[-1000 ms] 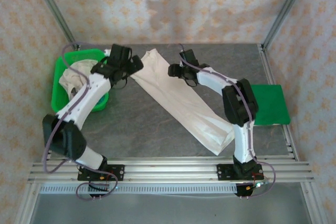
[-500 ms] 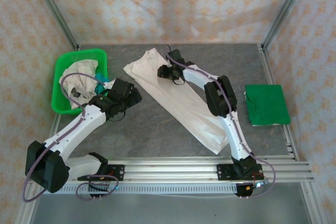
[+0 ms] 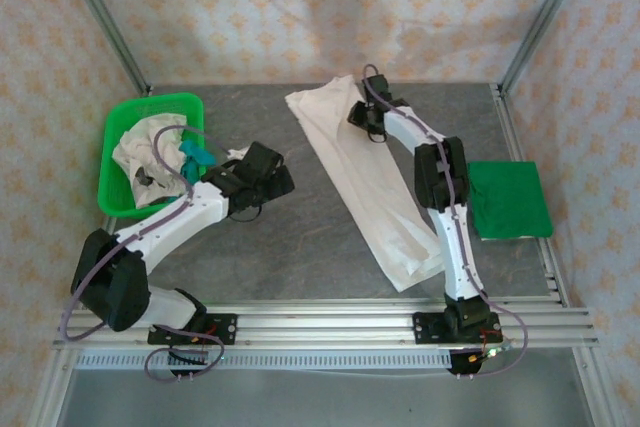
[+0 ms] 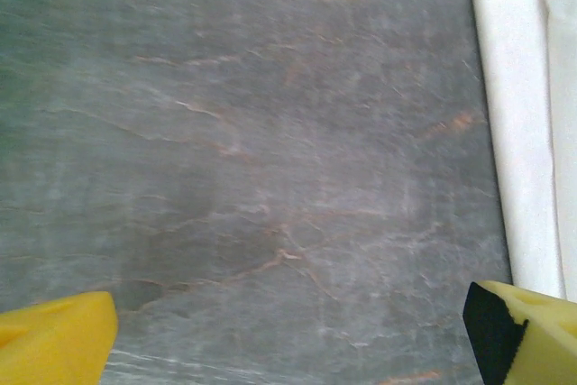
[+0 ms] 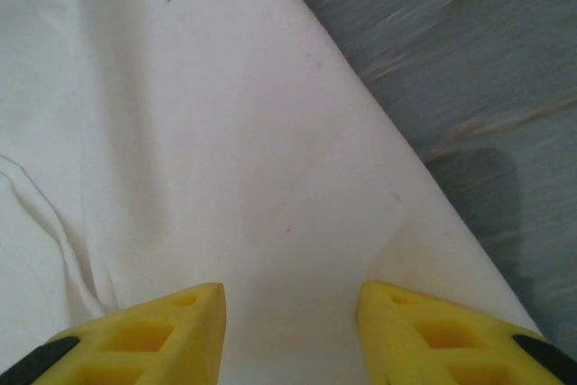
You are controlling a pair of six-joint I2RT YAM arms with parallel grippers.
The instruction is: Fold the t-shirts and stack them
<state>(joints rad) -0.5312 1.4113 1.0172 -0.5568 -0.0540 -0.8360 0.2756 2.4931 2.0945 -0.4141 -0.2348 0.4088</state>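
A cream t-shirt (image 3: 375, 197), folded into a long strip, lies slanted across the table from the far middle to the near right. My right gripper (image 3: 366, 119) sits on its far end. In the right wrist view, cloth (image 5: 180, 114) fills the gap between the partly closed yellow fingers of that gripper (image 5: 290, 288). My left gripper (image 3: 275, 182) hovers over bare table left of the shirt, wide open (image 4: 290, 299) with nothing in it; the shirt's edge (image 4: 518, 132) runs along its right. A crumpled cream t-shirt (image 3: 140, 147) and a teal one (image 3: 195, 154) lie in the basket.
The green plastic basket (image 3: 150, 102) stands at the far left. A folded green t-shirt lies at the right edge, beside the right arm. Metal frame posts rise at the far corners, and a rail runs along the near edge.
My right gripper closed part-way and moved to the right and back, and the shirt's far end swung with it. The left arm left the basket and came over the table's middle.
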